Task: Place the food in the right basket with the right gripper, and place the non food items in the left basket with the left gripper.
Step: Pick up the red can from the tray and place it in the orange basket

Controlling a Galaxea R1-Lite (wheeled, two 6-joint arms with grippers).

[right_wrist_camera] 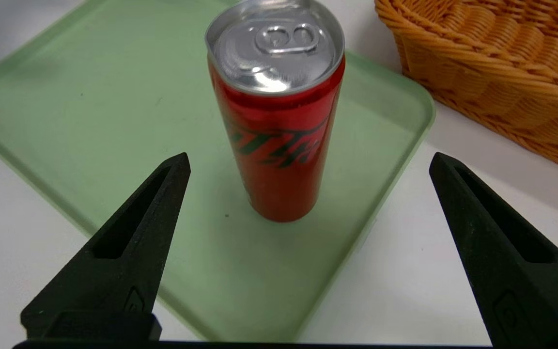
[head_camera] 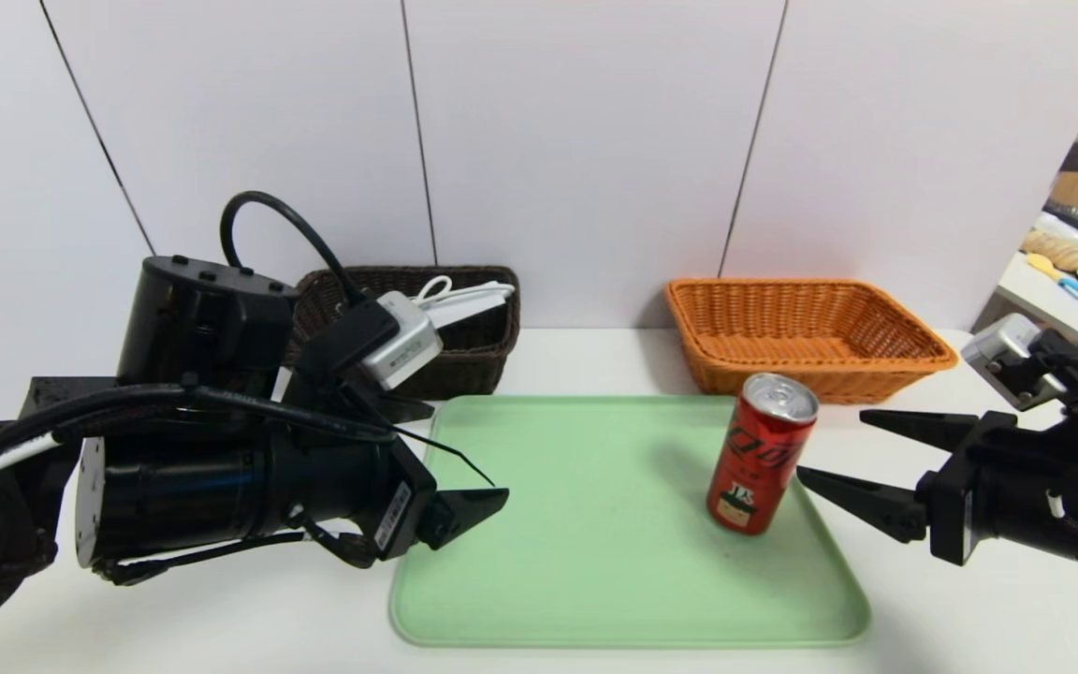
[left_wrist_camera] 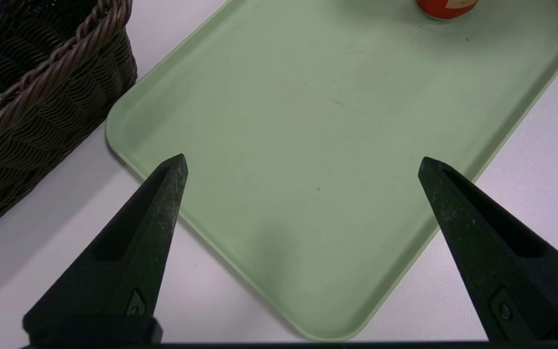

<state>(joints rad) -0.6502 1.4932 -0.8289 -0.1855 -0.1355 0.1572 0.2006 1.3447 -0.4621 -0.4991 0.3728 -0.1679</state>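
Right gripper [right_wrist_camera: 308,162] jaws apart beside upright can [right_wrist_camera: 276,116]; left gripper [left_wrist_camera: 303,162] spread.

Black left end effector [head_camera: 464,505], pointed fingers, looped cable, grey camera blocks

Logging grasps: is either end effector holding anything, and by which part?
Nothing held. Right end effector open before the upright can; left end effector open over the tray.

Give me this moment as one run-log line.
right end effector: open, beside can, no contact | can: upright on tray | left end effector: open, empty | power strip: in dark basket
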